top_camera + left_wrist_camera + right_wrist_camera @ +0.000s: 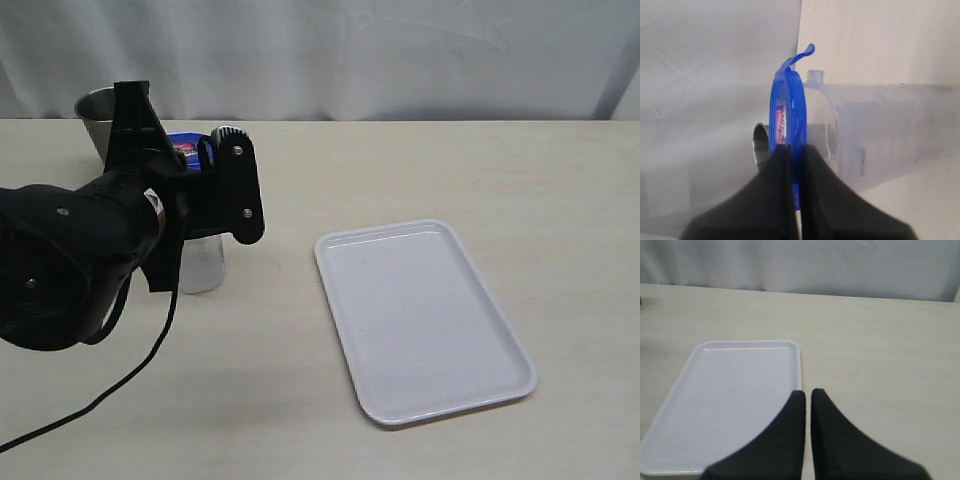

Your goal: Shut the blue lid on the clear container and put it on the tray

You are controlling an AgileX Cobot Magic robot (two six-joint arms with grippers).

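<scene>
Left arm (70, 260): black, bulky, filling the near left of the exterior view, with a black cable (130, 370) trailing from it across the surface (450, 170). Left jaws: clenched on the rim of the blue lid (788, 120), which the left wrist view shows edge-on with one snap tab flipped outward and the red-and-white label partly visible. Blue lid, exterior view (185, 150): only partly seen behind the arm's head, held at the mouth end of the clear container (203, 262); whether it sits on the rim cannot be told. Clear container: upright on the surface at left of centre, with only its lower part showing below the arm; in the left wrist view (880, 135) its see-through wall lies just beyond the lid. Steel cup (97, 115): grey, upright, at the back left behind the arm. Tray (420, 320): white, rectangular, flat on the surface right of centre, well apart from the container. Right jaws: pressed together on nothing, hanging over the tray's (730, 400) edge in the right wrist view. Backdrop: white curtain (400, 50).
</scene>
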